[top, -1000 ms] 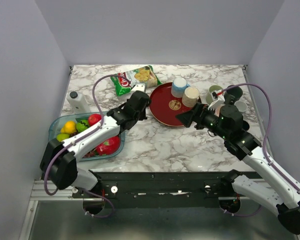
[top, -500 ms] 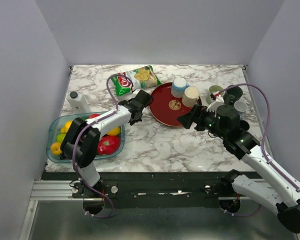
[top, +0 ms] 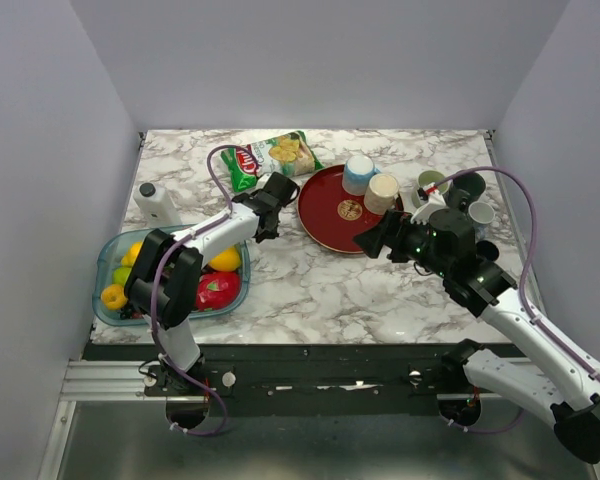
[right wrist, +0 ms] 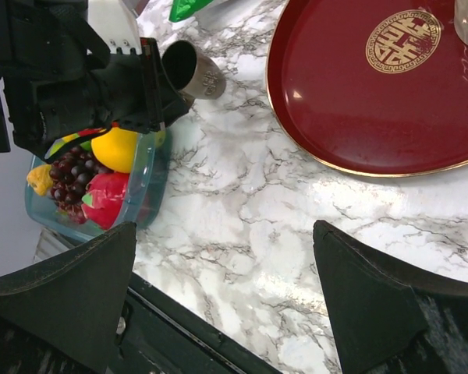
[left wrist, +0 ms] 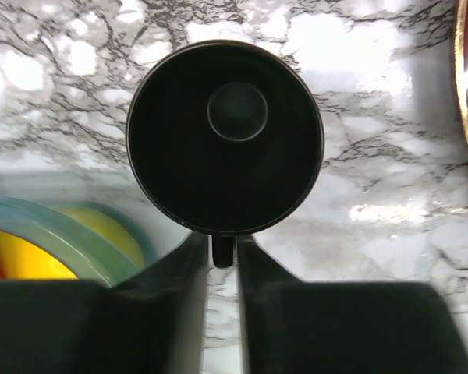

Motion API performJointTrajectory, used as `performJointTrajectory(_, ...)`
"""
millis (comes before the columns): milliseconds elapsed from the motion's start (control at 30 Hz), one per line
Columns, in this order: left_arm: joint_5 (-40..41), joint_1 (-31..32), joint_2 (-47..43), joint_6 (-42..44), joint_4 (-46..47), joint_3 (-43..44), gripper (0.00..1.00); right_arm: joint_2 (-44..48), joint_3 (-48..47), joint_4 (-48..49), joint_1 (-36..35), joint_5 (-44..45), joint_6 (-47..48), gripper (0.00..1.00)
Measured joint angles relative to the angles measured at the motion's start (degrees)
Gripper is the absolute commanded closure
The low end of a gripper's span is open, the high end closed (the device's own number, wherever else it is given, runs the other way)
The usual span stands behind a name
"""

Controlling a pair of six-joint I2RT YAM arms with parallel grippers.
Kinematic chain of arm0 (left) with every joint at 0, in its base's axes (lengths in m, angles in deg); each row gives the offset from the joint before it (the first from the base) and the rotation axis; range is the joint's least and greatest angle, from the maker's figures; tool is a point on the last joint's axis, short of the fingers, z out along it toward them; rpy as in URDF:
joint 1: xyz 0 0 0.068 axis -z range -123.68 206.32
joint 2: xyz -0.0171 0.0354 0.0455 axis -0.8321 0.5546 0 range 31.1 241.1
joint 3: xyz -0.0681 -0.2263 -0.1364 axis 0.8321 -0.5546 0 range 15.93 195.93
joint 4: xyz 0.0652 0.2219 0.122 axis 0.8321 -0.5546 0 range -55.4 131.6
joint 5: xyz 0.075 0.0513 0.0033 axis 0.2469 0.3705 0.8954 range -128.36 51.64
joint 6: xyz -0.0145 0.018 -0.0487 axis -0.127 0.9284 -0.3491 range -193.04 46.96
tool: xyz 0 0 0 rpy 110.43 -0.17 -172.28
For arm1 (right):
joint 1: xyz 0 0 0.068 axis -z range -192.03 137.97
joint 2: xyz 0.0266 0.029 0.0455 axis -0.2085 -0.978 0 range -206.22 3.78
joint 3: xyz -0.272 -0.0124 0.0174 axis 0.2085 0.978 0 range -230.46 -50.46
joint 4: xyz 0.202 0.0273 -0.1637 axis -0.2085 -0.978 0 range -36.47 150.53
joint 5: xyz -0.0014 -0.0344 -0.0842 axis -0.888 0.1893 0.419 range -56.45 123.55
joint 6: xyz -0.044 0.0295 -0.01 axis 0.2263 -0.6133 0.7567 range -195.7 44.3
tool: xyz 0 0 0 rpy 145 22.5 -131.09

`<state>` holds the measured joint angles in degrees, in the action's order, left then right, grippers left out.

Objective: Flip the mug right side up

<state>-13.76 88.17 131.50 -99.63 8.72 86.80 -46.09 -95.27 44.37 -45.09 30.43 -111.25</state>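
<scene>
Marble top (top: 310,285): L claw (left wrist: 223,261) barely apart astride handle of upright mug (left wrist: 225,136), beside tub (left wrist: 62,234) rim; R claw (right wrist: 225,234) wide open, empty, near plate (right wrist: 374,117) rim.

— Could anything be read down there?
— Only one sign: the red plate (right wrist: 351,109) carried a gold emblem (right wrist: 408,40), the Chinese double-happiness character inside a ring.
— And the green snack bag (top: 285,152)?
— Its red logo (top: 246,160) had lettering, but it was too blurred to make out.
</scene>
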Motion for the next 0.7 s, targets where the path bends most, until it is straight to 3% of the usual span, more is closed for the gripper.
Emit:
performJointTrajectory(467, 0.04, -0.35, -1.03, -1.16, -0.55, 0.9, 0.3, -1.81, -1.99, -3.72, 0.0, 5.77, 3.89, 0.0)
performJointTrajectory(667, -0.55, -0.09, -11.37, -1.81, -1.77, -0.42, 0.12, -10.51, -10.32, -4.87, 0.0, 12.52, 15.12, 0.0)
performJointTrajectory(700, -0.81, 0.04, -13.6, -1.92, -1.92, -0.74, 0.03, -13.0, -12.04, -4.9, 0.0, 13.7, 17.55, 0.0)
